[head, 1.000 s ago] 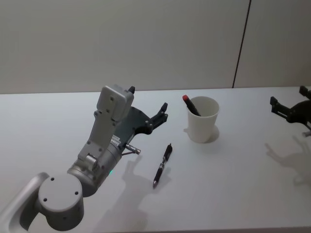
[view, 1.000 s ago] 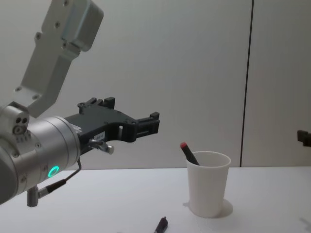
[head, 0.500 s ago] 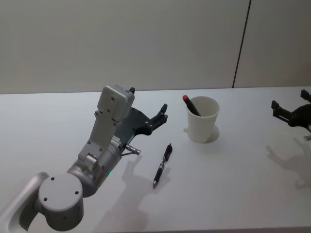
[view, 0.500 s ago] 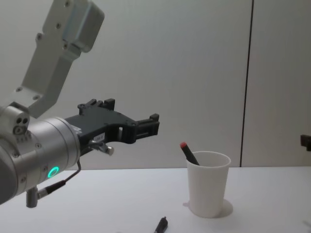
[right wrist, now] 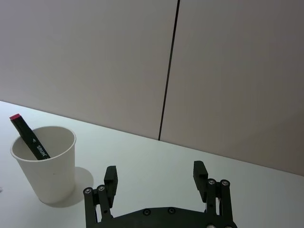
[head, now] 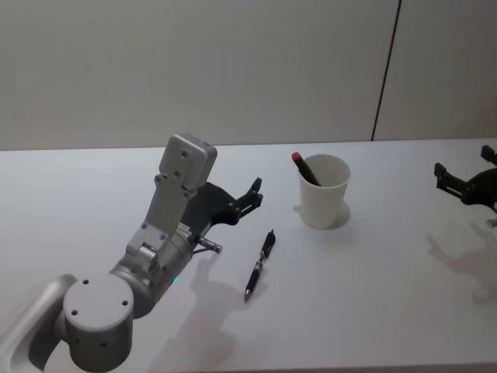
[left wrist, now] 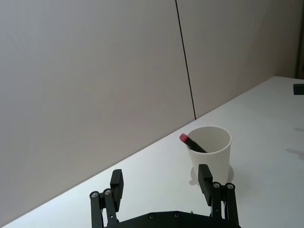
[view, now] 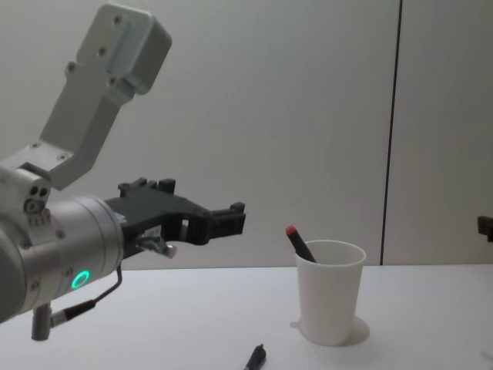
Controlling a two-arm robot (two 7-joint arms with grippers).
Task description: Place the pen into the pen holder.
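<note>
Change since a second ago: the left claw [left wrist: 160,177] has dipped lower toward the desk [head: 373,303] and pulled slightly back toward the robot, while the elbow block of the left arm [head: 159,241] has tipped forward over it. The right claw [right wrist: 155,172] has slid a little toward the right edge of the head view. Pen and pen holder have not moved.
Left arm: nearest the robot, it rises from the lower left corner of the head view. A green light [view: 78,278] glows on its round wrist housing.
Pen: the pen [head: 259,264] lies flat on the desk, outside the pen holder. It is dark-bodied, with its writing tip toward the robot and its other end angled toward the cup. It sits nearer and to the left of the cup, apart from it.
Left claw: its jaws are spread wide and hold nothing. It hovers above the desk to the left of the pen, touching nothing, fingers aimed toward the cup.
Pen holder: the pen holder [head: 324,194], a plain white paper cup, stands upright on the desk beyond the pen. It already holds a black marker [head: 305,169] with a red end, leaning against the cup's left rim with white lettering on its barrel.
Right claw: it hangs above the desk at the far right of the head view, well apart from the cup, jaws spread and empty.
Background: a pale wall [head: 194,70] runs behind the desk, crossed by a dark vertical seam [head: 387,70].
</note>
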